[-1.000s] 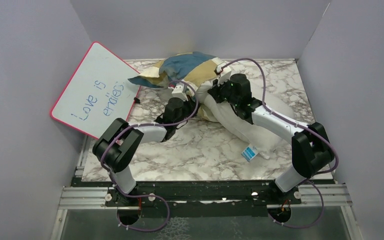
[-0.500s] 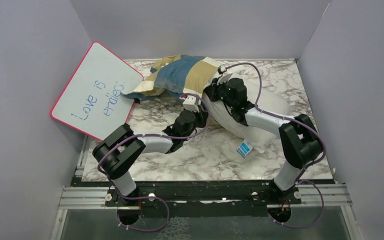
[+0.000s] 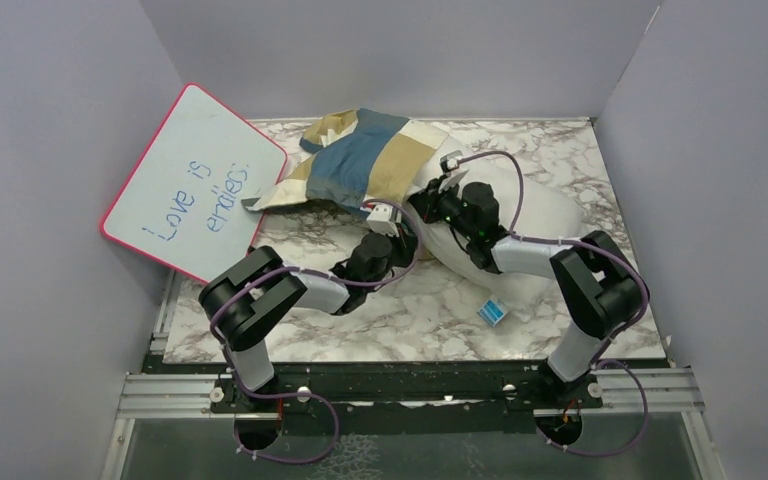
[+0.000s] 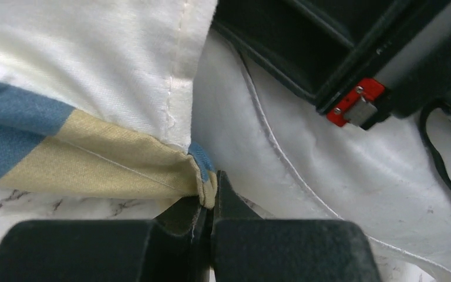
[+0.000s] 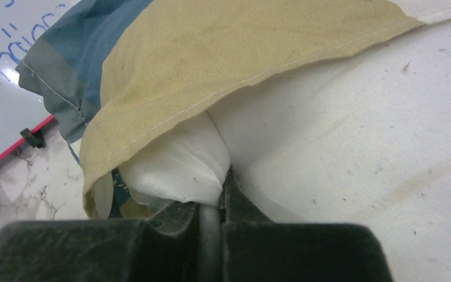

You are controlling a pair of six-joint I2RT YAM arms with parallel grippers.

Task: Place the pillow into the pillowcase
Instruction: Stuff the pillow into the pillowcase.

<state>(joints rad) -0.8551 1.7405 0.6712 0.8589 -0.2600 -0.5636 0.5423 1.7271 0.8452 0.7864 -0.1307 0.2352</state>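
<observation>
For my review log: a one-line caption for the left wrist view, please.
Left gripper shut on a corner of the pillowcase, the white pillow right beside it.

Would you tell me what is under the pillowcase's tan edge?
A bunched white corner of the pillow sits under the pillowcase hem, pinched by the right hand. How far it reaches inside is hidden by the fabric.

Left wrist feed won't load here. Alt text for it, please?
The left tool pinches a tan-and-blue corner of the pillowcase at bottom centre. The white pillow fills the right side, with the black right arm above it.
</observation>
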